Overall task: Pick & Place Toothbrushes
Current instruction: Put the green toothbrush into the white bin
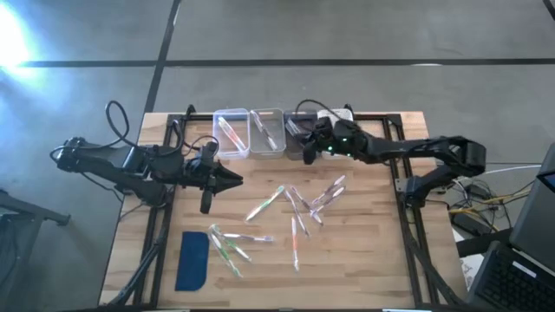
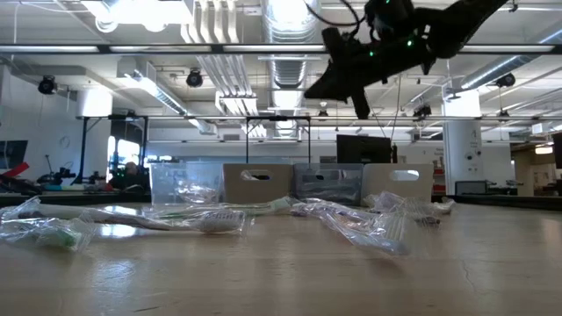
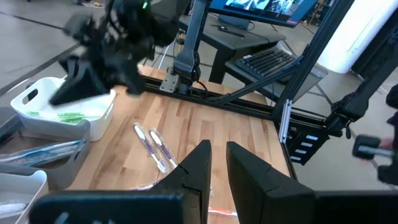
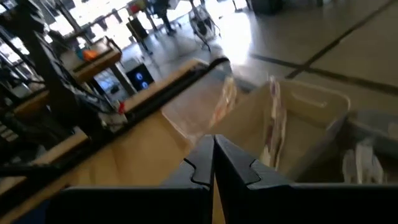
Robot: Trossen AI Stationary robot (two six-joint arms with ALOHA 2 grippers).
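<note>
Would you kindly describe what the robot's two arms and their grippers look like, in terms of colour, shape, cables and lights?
Both arms are matte black, built of slim jointed segments. The left arm has thin black cables looping loosely above its rear links and ends in the left gripper, a pointed pair of flat, angular black jaws. The right arm shows small green lights near its wrist, just behind the right gripper, which is likewise black and wedge-shaped.

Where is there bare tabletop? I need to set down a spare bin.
Free: the near right corner of the table, right of the scattered toothbrushes; a smaller bare strip lies between the blue pad and the left claw. Crowded: the centre, strewn with toothbrushes, and the far edge, lined with bins under the right claw.
</note>
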